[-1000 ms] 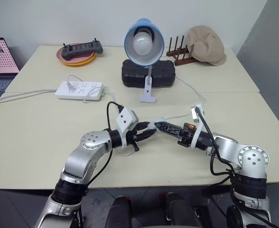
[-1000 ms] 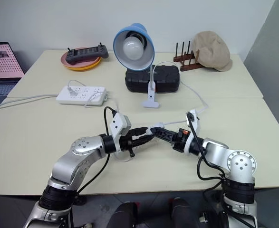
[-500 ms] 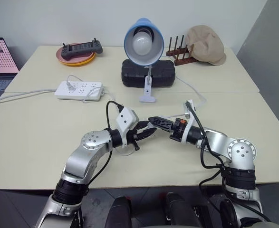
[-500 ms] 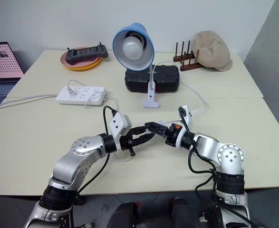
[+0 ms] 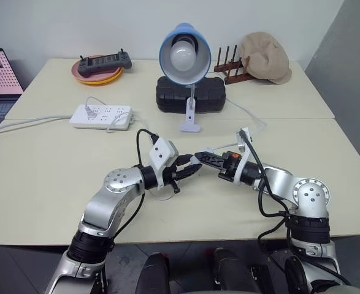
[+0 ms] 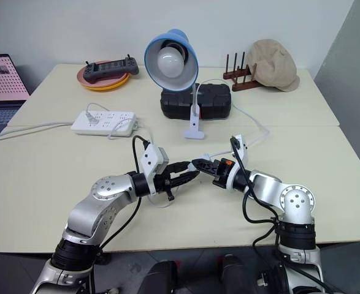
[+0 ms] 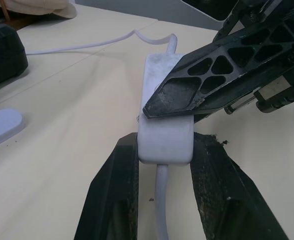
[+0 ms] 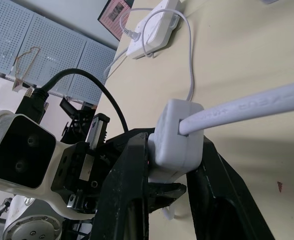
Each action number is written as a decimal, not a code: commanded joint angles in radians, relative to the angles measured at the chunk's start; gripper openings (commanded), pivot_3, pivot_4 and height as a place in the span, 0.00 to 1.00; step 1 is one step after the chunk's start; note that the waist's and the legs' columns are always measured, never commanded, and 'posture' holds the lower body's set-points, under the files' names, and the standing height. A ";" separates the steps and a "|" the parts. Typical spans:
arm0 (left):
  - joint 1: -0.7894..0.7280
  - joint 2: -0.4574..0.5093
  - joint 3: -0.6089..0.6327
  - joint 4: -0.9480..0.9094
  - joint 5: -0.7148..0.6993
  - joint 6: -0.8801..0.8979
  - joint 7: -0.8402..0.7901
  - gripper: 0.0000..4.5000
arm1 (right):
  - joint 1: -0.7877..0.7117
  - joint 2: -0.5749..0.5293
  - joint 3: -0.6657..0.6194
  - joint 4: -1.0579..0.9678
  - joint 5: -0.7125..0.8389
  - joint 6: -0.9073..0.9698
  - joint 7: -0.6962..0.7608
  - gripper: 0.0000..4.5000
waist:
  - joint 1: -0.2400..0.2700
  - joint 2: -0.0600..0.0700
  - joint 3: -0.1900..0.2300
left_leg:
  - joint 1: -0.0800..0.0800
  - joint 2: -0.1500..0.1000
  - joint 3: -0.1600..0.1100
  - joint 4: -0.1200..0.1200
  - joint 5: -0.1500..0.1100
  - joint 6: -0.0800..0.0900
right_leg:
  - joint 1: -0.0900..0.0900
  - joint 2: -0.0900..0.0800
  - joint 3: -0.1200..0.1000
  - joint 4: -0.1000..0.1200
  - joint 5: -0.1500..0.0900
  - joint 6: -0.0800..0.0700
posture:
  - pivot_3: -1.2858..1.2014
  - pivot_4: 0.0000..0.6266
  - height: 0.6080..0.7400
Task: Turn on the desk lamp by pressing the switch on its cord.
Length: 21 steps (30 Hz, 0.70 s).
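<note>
Above cream table [image 5: 45,177], switch [image 7: 164,120] lengthwise between left hand [image 7: 162,165] and right hand [image 8: 169,165], both clenched on it.

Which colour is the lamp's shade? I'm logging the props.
Light blue; the shade shows best in the left eye view.

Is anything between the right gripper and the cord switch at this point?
Nothing visible. The left gripper clamps the switch at its sides, and the right gripper has its jaws closed on the switch body itself, with no object between them.
</note>
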 commanded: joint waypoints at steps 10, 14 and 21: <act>-0.029 0.001 0.017 -0.007 -0.011 -0.010 -0.004 0.25 | -0.014 -0.059 0.078 -0.072 -0.106 -0.024 0.080 0.14 | 0.000 0.000 0.000 | -0.003 0.000 0.000 0.000 0.000 0.000 | -0.003 0.000 0.000 0.000 0.000 0.000 | 0.52 0.24 1.00; -0.032 0.000 0.015 -0.009 -0.012 -0.010 -0.002 0.25 | -0.010 -0.058 0.077 -0.077 -0.110 -0.024 0.106 0.39 | 0.000 0.000 0.000 | -0.004 0.000 0.000 0.000 0.000 0.000 | -0.003 0.000 0.000 -0.001 0.000 0.000 | 0.52 0.24 1.00; -0.033 0.001 0.015 -0.010 -0.012 -0.010 -0.002 0.25 | -0.003 -0.075 0.092 -0.094 -0.160 -0.025 0.131 0.72 | -0.002 0.000 0.000 | -0.004 0.000 0.000 0.000 0.000 0.000 | -0.004 0.000 0.000 -0.001 0.000 0.000 | 0.52 0.24 1.00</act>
